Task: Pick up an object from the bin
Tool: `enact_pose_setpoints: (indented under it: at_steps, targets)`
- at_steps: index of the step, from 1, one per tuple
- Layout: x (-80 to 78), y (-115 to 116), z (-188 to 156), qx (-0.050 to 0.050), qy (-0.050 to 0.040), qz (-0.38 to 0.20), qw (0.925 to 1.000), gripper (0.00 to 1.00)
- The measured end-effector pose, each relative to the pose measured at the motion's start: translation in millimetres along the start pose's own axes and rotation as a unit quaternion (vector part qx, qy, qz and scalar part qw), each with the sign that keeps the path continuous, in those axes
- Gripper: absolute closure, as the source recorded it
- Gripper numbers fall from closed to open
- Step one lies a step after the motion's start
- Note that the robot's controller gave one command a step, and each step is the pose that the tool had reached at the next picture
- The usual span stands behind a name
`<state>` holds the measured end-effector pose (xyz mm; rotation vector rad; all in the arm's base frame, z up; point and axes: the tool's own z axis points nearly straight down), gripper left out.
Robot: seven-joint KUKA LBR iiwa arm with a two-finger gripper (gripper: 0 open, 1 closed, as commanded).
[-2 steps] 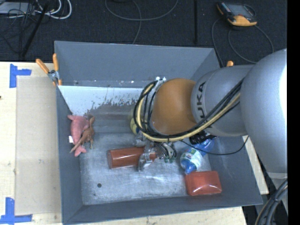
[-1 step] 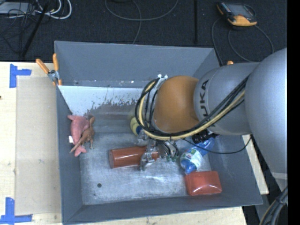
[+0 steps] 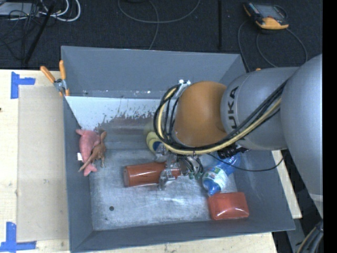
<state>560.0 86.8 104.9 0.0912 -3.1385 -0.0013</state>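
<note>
End effector (image 3: 169,174) sits at the right end of the reddish-brown cylinder (image 3: 142,175) in the middle of the grey metal bin (image 3: 158,70). Can't tell how wide it's set. I'd straddle the cylinder squarely or it'll probably roll.

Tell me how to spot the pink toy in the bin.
Look in the grey metal bin, along its left wall. The pink toy animal lies there beside a brownish toy dinosaur. It is the only pink, leggy thing; the dark red cylinder and red block are smooth.

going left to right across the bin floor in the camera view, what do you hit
pink toy animal → brownish toy dinosaur → dark red cylinder → gripper → red block
</note>
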Motion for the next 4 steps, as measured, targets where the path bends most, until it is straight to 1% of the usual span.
enact_pose_setpoints:
  at_steps: [2,3,4]
  targets:
    - [-0.8,0,-20,0.000,-0.0020,0.001,1.0000,1.00]
    - [0.7,0,-28,0.000,0.0016,0.001,1.0000,1.00]
    - [1.7,0,-49,0.001,0.0030,0.001,1.0000,1.00]
